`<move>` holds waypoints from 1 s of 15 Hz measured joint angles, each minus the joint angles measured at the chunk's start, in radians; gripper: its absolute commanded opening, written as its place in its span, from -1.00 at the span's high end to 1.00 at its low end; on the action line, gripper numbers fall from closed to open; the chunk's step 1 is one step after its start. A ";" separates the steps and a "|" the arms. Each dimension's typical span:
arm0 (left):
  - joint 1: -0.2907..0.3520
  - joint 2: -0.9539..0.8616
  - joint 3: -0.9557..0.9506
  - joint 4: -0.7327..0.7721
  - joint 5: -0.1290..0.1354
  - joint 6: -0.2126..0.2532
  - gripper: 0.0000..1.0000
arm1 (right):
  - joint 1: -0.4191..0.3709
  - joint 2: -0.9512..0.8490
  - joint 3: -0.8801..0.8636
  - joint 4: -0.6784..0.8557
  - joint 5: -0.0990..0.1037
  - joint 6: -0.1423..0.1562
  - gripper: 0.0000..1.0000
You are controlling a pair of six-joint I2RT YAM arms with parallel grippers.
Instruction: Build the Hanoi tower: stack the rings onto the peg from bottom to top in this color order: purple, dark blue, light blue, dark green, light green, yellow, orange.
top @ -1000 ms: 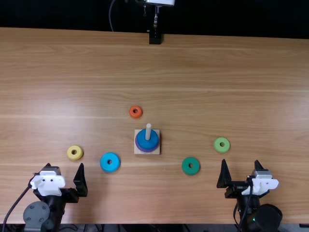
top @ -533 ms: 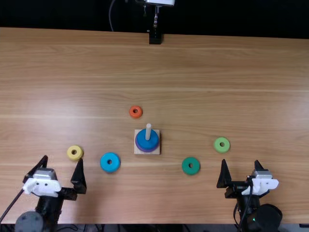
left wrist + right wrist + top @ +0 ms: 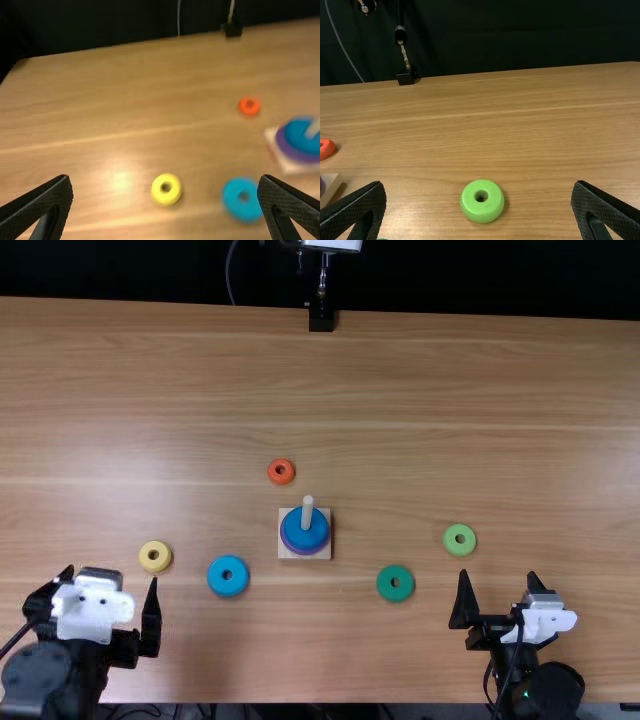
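My left gripper (image 3: 108, 592) is open at the near left, short of the yellow ring (image 3: 155, 556); in its wrist view the left gripper (image 3: 165, 187) has the yellow ring (image 3: 166, 189) beyond its spread fingers. My right gripper (image 3: 500, 585) stands open at the near right, below the light green ring (image 3: 459, 539); the right gripper (image 3: 479, 192) also appears in its own view. On the wooden base (image 3: 287, 552), the purple ring (image 3: 288, 544) lies under the dark blue ring (image 3: 306, 531), around the peg (image 3: 307, 508). Loose on the table: light blue ring (image 3: 228, 576), dark green ring (image 3: 395, 583), orange ring (image 3: 281, 471).
The wooden table (image 3: 450, 390) extends well beyond the rings. A black stand (image 3: 321, 318) is at its far edge. A cable (image 3: 25, 632) runs beside the left arm.
My left gripper has risen higher above the table, turning slightly. The right arm and all the rings are where they were.
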 measured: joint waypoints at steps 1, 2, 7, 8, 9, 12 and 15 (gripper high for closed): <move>0.000 0.061 0.040 -0.013 0.003 0.066 -1.00 | 0.000 0.000 0.000 0.000 0.000 0.000 -1.00; -0.004 0.118 0.066 -0.005 0.015 0.101 -1.00 | 0.000 0.000 0.000 0.000 0.000 0.000 -1.00; -0.185 0.398 0.097 0.008 0.083 -0.037 -1.00 | 0.000 0.000 0.000 0.000 0.000 0.000 -1.00; -0.203 0.467 0.105 0.008 0.087 -0.061 -1.00 | 0.000 0.000 0.000 0.000 0.000 0.000 -1.00; -0.203 0.511 0.105 0.002 0.091 -0.074 -1.00 | 0.000 0.000 0.000 -0.001 0.000 0.000 -1.00; -0.209 0.668 0.105 0.016 0.108 -0.093 -1.00 | 0.000 0.000 0.000 0.000 0.000 0.000 -1.00; -0.241 0.770 0.142 0.014 0.131 -0.101 -1.00 | 0.000 0.000 0.000 0.000 0.000 0.000 -1.00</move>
